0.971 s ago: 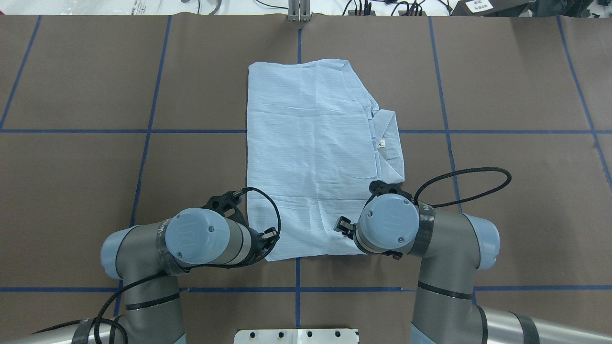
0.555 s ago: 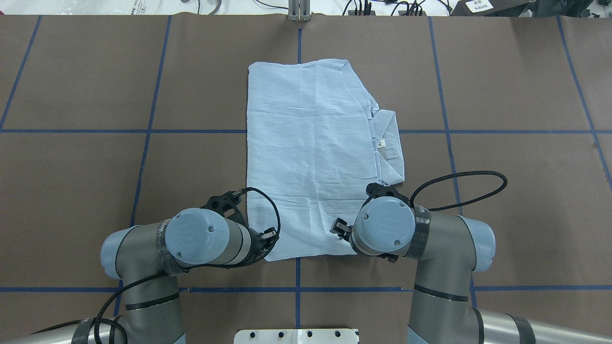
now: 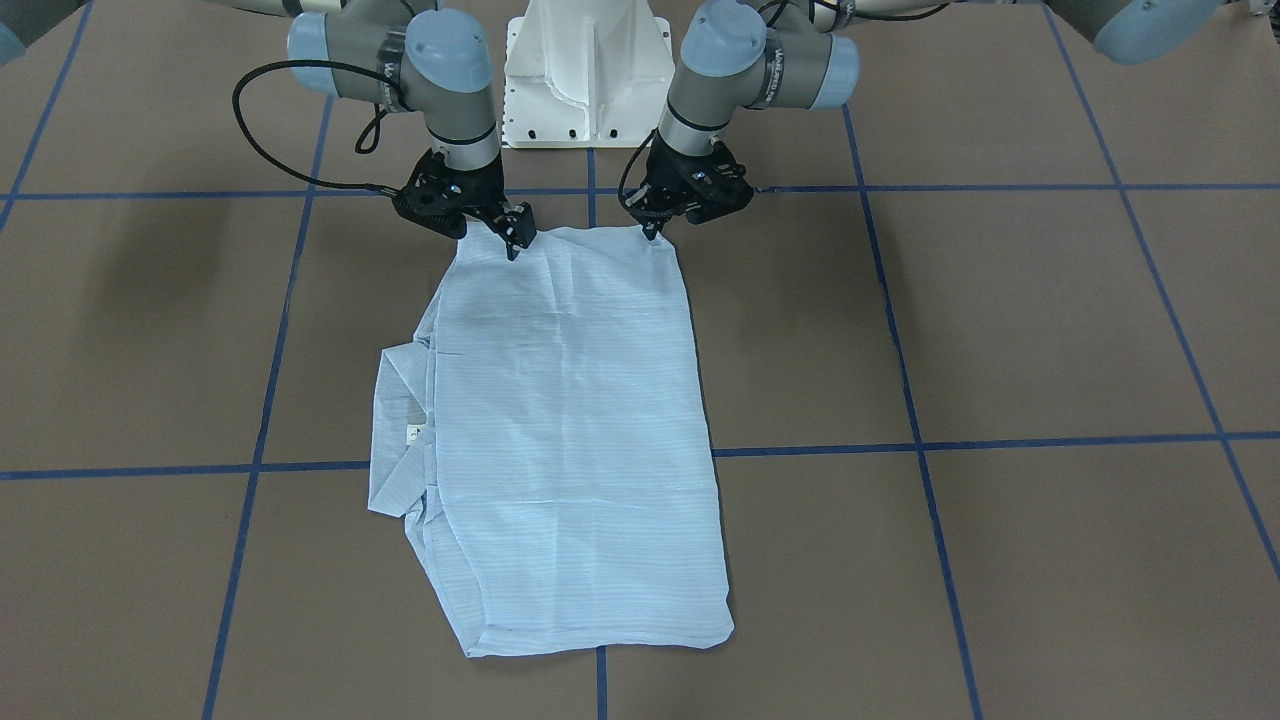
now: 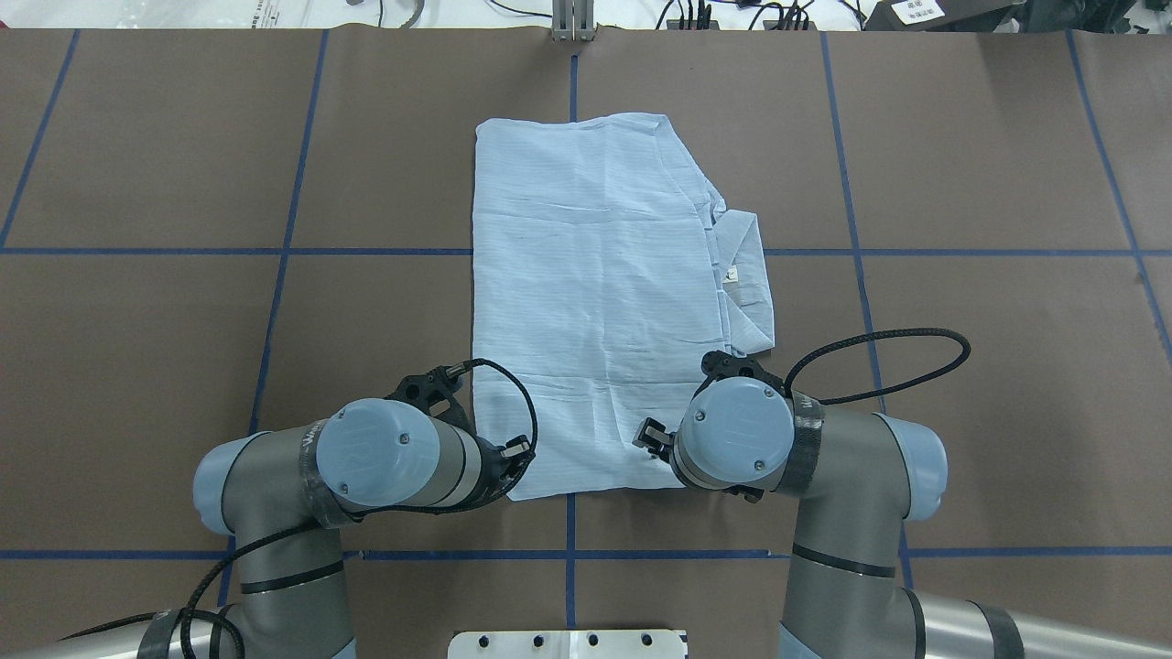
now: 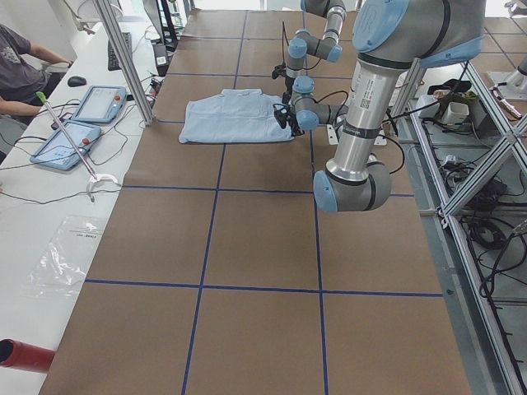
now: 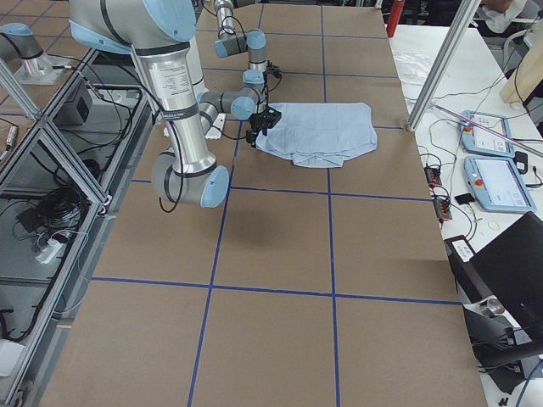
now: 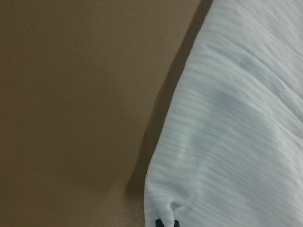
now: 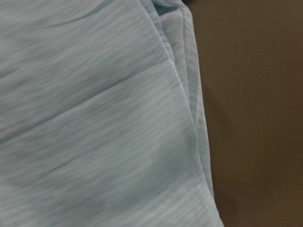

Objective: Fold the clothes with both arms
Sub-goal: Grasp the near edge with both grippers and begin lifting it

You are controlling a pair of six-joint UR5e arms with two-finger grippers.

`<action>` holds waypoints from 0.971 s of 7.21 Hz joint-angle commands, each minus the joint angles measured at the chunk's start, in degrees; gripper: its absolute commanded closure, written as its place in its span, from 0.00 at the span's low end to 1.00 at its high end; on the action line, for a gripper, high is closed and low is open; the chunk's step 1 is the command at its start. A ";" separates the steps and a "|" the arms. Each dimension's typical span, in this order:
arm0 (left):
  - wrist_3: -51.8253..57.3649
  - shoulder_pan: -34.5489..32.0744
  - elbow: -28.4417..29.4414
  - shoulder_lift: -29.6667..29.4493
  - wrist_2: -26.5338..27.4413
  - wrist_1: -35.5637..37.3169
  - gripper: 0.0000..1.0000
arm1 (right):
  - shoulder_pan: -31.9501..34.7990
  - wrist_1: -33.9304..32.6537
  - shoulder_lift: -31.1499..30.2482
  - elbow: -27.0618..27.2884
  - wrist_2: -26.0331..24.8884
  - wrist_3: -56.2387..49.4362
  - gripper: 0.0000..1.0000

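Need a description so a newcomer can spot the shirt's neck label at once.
On the brown table gridded with blue tape lies one light-blue shirt, folded into a long rectangle. Its collar juts out of the long edge on the robot's right, and the label sits just inside it. It is the only tiny white tag on otherwise pale blue striped cloth.

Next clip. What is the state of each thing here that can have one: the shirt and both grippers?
shirt: folded into a rectangle, lying flat, collar sticking out on the robot's right.
left gripper: shut on the shirt's near corner; the cloth puckers at its tips.
right gripper: down on the shirt's near edge; cannot tell whether open or shut.
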 commanded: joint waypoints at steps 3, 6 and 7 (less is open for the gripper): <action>0.00 0.00 0.00 0.00 0.00 -0.01 1.00 | 0.00 0.00 0.07 -0.02 -0.04 -0.01 0.36; 0.00 0.00 0.00 0.00 0.09 -0.01 1.00 | 0.09 0.26 0.16 -0.02 -0.04 0.17 0.79; 0.00 0.00 -0.09 0.00 0.09 -0.01 1.00 | 0.09 0.35 0.33 -0.02 -0.04 0.17 0.92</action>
